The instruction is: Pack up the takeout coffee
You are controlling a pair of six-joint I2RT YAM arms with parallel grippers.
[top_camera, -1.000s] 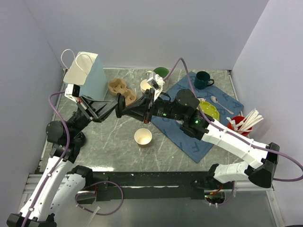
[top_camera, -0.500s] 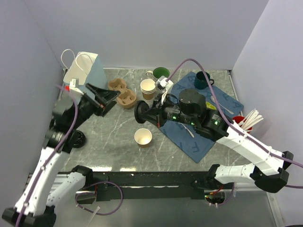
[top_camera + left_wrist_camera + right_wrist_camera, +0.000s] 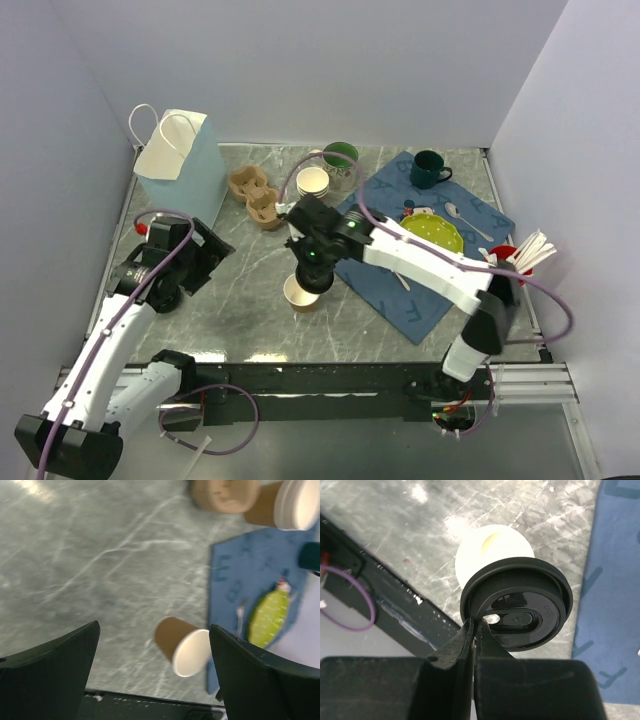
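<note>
The takeout coffee's brown paper cup (image 3: 298, 295) stands upright and lidless on the marble table, white inside (image 3: 492, 550). My right gripper (image 3: 310, 268) hangs just above it, shut on the rim of the round black lid (image 3: 517, 607). The lid is held tilted over the cup's back right side, and I cannot tell whether they touch. The right gripper (image 3: 476, 630) pinches the lid's edge. My left gripper (image 3: 205, 258) is at the left of the table, open and empty. The left wrist view shows the cup (image 3: 182, 645) ahead between the spread jaws of the left gripper (image 3: 153, 629).
A pale blue paper bag (image 3: 180, 160) stands back left. Beside it lie a pulp cup carrier (image 3: 255, 195) and a stack of lidless cups (image 3: 313, 182). Green mugs (image 3: 340, 155) (image 3: 428, 168), a green plate (image 3: 432, 232) and a spoon (image 3: 465, 220) are near the blue cloth (image 3: 430, 290). A red utensil holder (image 3: 515, 262) is right.
My left gripper opened and drew back from the bag toward the near left. My right arm swung the black lid from near the carrier to just above the cup.
</note>
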